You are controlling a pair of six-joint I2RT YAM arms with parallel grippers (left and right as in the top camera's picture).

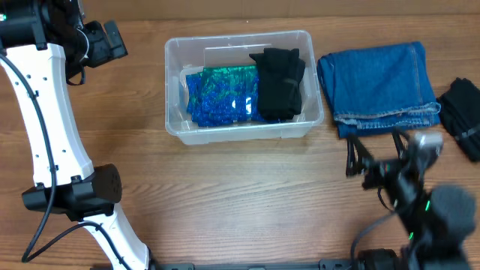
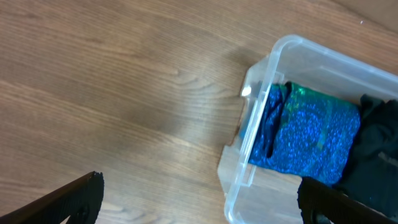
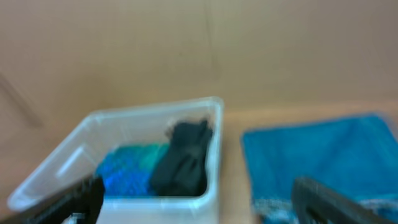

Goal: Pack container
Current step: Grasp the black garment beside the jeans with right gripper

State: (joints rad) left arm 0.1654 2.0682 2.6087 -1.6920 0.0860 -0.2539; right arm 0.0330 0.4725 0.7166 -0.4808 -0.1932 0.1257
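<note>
The clear plastic container (image 1: 174, 82) stands at the table's back centre. It holds a blue-green sequined cloth (image 1: 217, 94) on the left and a black garment (image 1: 280, 82) on the right. It also shows in the left wrist view (image 2: 255, 124) and the blurred right wrist view (image 3: 211, 155). Folded blue jeans (image 1: 379, 86) lie right of the container. My left gripper (image 2: 199, 199) is open and empty, high above the table at the container's left end. My right gripper (image 1: 352, 157) is open and empty, near the front right, below the jeans.
Another black garment (image 1: 461, 112) lies at the far right edge, right of the jeans. Bare wooden table (image 1: 225, 195) stretches in front of the container. The left arm's white links stand along the left side.
</note>
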